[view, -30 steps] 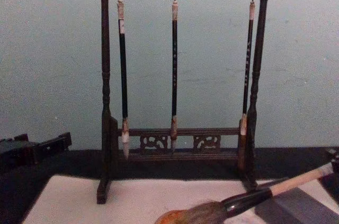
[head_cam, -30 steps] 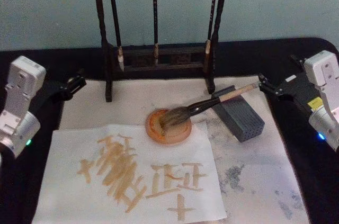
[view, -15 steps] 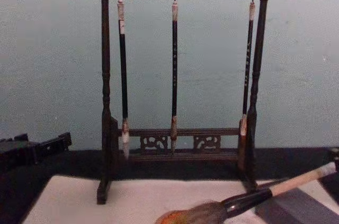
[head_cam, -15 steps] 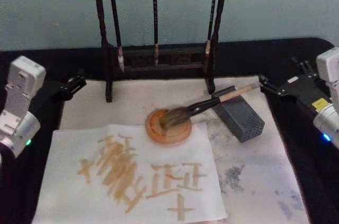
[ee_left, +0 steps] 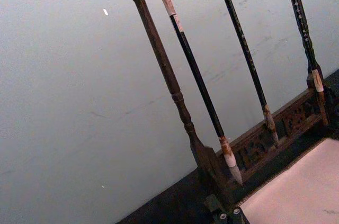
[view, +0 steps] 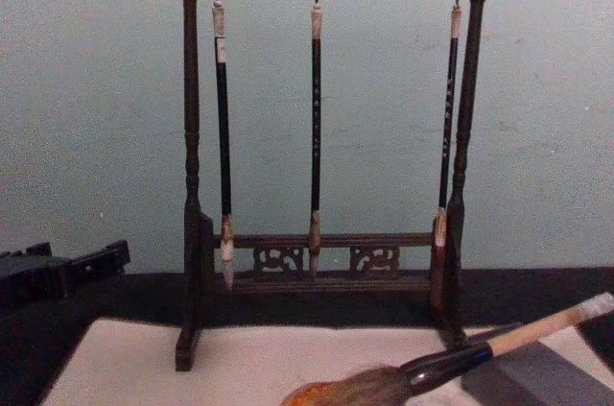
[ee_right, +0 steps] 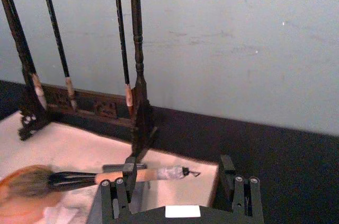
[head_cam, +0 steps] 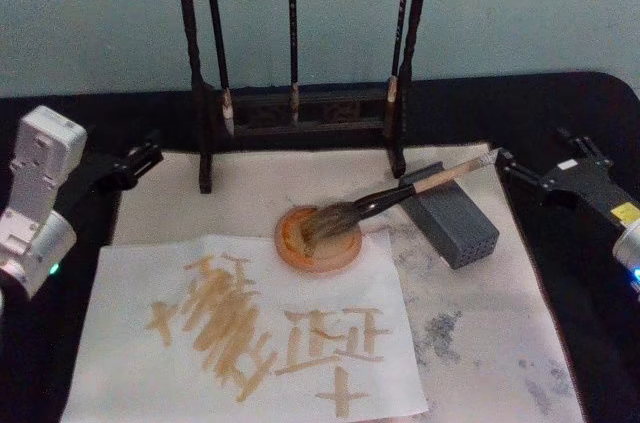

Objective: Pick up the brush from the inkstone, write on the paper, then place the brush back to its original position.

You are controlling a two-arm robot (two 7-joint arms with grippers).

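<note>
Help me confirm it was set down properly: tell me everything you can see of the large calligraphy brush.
The brush lies slanted, unheld: its bushy grey-brown bristle head rests in the round orange inkstone, the glossy black ferrule rises past the rim, and the pale tan wooden handle leans on the grey block. The handle's end carries a small loop. The open right gripper sits just beyond it, not clamping.

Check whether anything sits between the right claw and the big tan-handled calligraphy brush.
Nothing visible does. The open right claw faces the free handle end of the large tan-handled calligraphy brush; the grey perforated block lies under the handle, not between.
</note>
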